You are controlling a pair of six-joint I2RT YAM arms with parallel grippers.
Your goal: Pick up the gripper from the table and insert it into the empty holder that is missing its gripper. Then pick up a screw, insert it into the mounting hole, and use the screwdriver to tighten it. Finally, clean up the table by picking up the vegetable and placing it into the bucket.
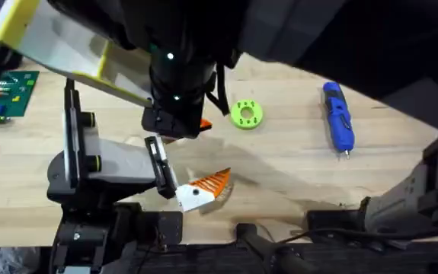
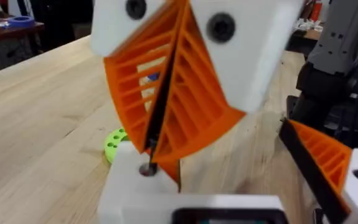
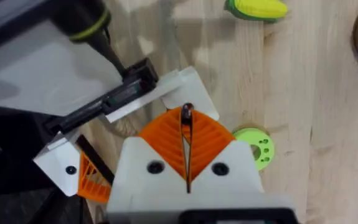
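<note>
Overhead view: the blue screwdriver [image 1: 338, 117] lies untouched on the worktop [image 1: 279, 164] at far right, right of a green disc [image 1: 246, 113]. Right pincer [image 3: 187, 134] grasping a small screw [image 3: 187, 112]; left pincer [image 1: 201, 190] released, near centre.

Overhead cam high, facing down/fwd; both wrist cams close-in, sharing green disc [image 2: 114, 144] w/ overhead.

The blue pen-shaped electric screwdriver [image 1: 338, 116] lies flat on the pale wooden worktop [image 1: 279, 164] toward its far right, untouched, with its thin metal bit pointing to the near edge. A small dark screw [image 3: 187, 112] is pinched upright between the orange ribbed pads of the right claw [image 3: 185, 121]. A yellow corn-like vegetable with a green end [image 3: 256, 8] lies on its side on the bare wood.
</note>
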